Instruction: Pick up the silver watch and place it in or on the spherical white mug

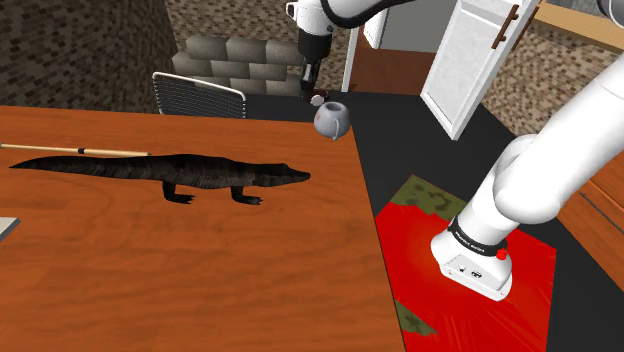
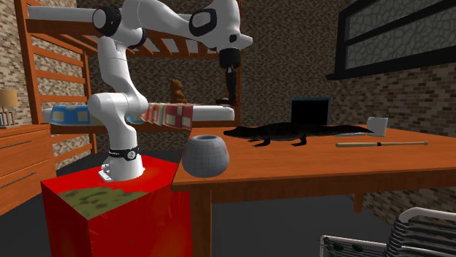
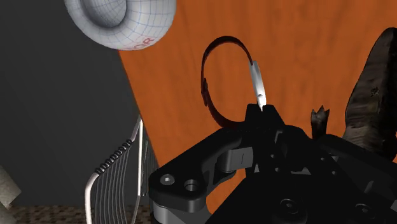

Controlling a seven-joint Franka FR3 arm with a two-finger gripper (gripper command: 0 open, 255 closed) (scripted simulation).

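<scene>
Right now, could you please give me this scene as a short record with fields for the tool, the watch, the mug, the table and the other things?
tool: black tool, shut on the watch, raised above the table
watch: dark strap loop with a silver face, held clear of the table, not yet at the mug
mug: round white mug, upright at the table's corner
table: brown wood
other things: dark alligator figure and thin stick on the table; wire chair beside it

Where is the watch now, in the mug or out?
Out. The watch hangs clasped in the jaws above the table, apart from the mug.
</scene>
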